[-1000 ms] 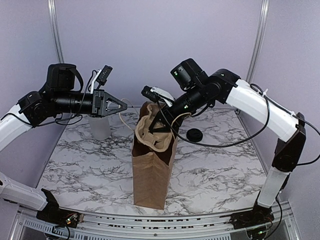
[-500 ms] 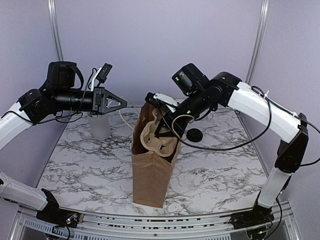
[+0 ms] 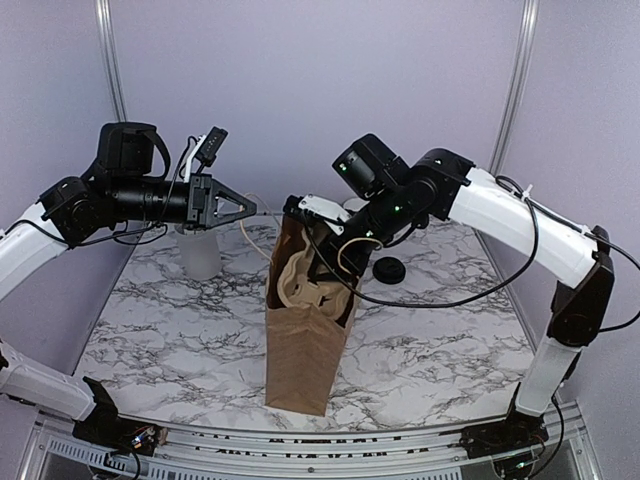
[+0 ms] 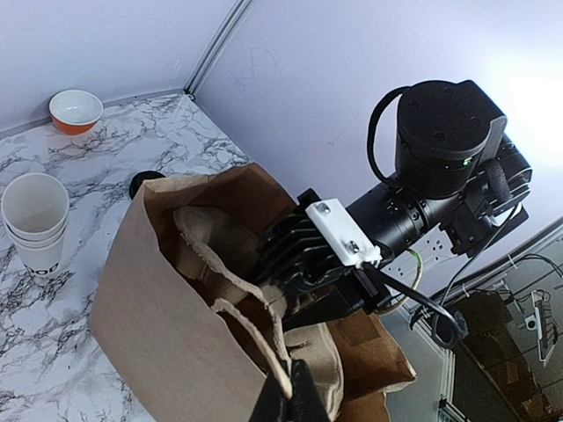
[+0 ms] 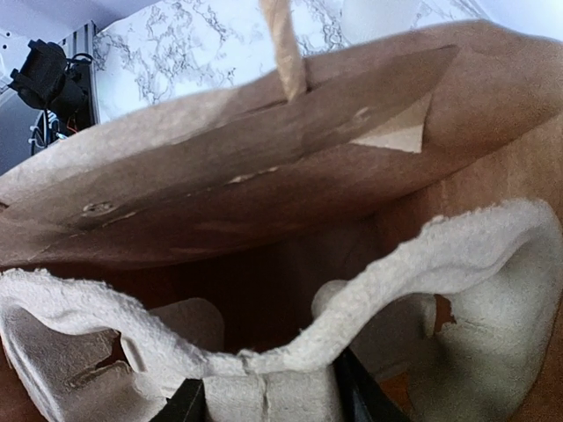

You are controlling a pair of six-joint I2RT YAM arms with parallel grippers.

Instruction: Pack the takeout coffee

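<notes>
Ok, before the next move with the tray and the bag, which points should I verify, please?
1. Left gripper pinches the bag handle: ok.
2. Paper bag stands upright, mouth open: ok.
3. Right gripper clamps the pulp tray at its middle ridge: ok.
4. Tray seated on the bag floor: cannot tell, the bag wall hides it.
5. Cups loaded in the tray: not ok, they are stacked on the table.
6. Black lid fitted on a cup: not ok, it lies on the table.

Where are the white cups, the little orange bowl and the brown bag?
white cups (image 4: pixel 37 248), left wrist view, stack's side
orange bowl (image 4: pixel 76 107), left wrist view, inside
brown bag (image 4: pixel 149 308), left wrist view, front side
</notes>
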